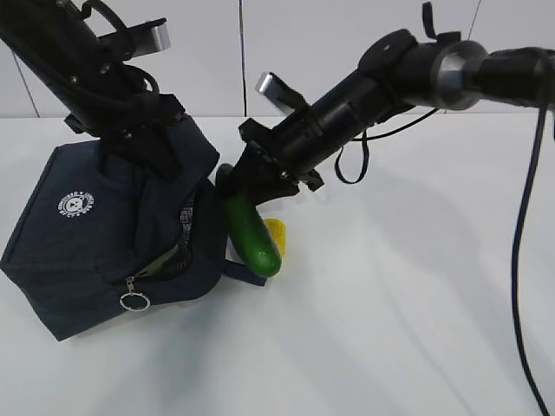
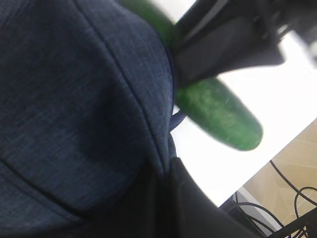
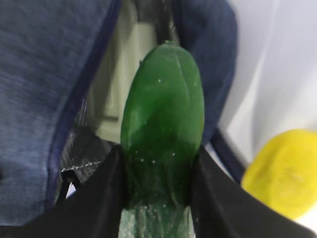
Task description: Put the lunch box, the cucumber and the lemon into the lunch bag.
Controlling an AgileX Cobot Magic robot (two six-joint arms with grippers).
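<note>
The navy lunch bag (image 1: 78, 234) lies on its side at the left, its zipper opening facing right. My left gripper (image 1: 160, 165) is shut on the bag's upper fabric (image 2: 99, 99) and holds the opening up. My right gripper (image 1: 253, 184) is shut on the dark green cucumber (image 1: 253, 236) and holds it tilted, just right of the bag's mouth. In the right wrist view the cucumber (image 3: 163, 109) points at the opening, where the lunch box's pale green lid (image 3: 116, 84) shows inside the bag. The yellow lemon (image 1: 277, 232) lies on the table behind the cucumber and shows in the right wrist view (image 3: 285, 173).
The zipper's metal ring pull (image 1: 133, 302) hangs at the bag's front corner. A loop handle (image 1: 247, 273) lies on the table under the cucumber. The white table (image 1: 390, 329) stretches to the right and front. A black cable (image 1: 520, 260) hangs at the far right.
</note>
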